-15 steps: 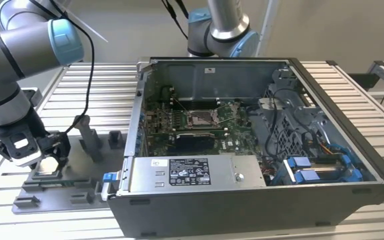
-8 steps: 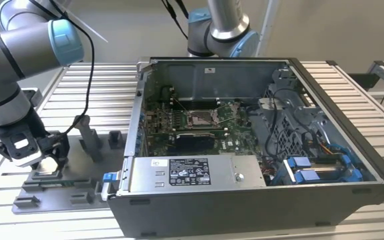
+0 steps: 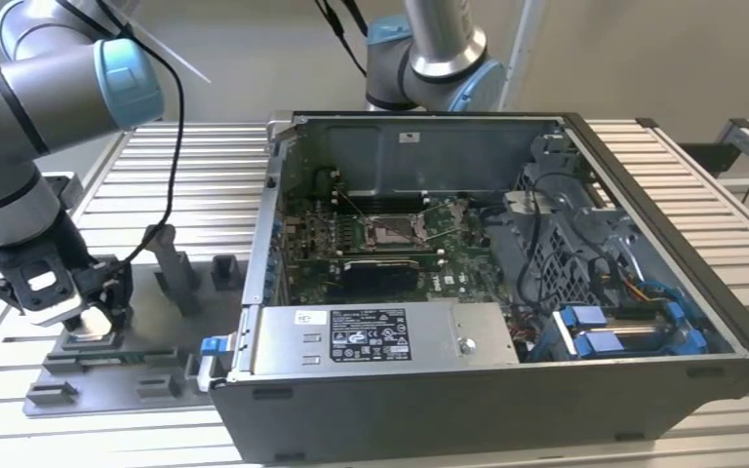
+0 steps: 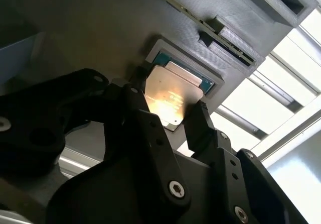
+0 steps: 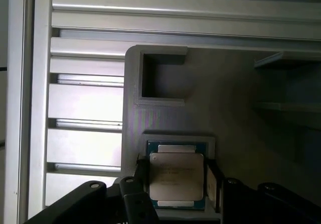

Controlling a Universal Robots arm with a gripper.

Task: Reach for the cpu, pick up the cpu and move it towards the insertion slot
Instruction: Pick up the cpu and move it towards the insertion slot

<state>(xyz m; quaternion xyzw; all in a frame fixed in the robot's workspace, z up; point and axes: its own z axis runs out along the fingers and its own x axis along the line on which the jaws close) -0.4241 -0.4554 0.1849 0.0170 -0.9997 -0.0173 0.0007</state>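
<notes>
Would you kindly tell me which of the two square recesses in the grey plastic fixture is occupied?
The framed recess holding the silvery square cpu; the other square pocket beside it sits empty.

The arm (image 3: pixel 30 107) folds down at the exterior view's left, wrist pointing straight down, with the end effector (image 3: pixel 89 320) held low. In both wrist views its two black fingers (image 4: pixel 199 123) stand parted, a gap between them
</notes>
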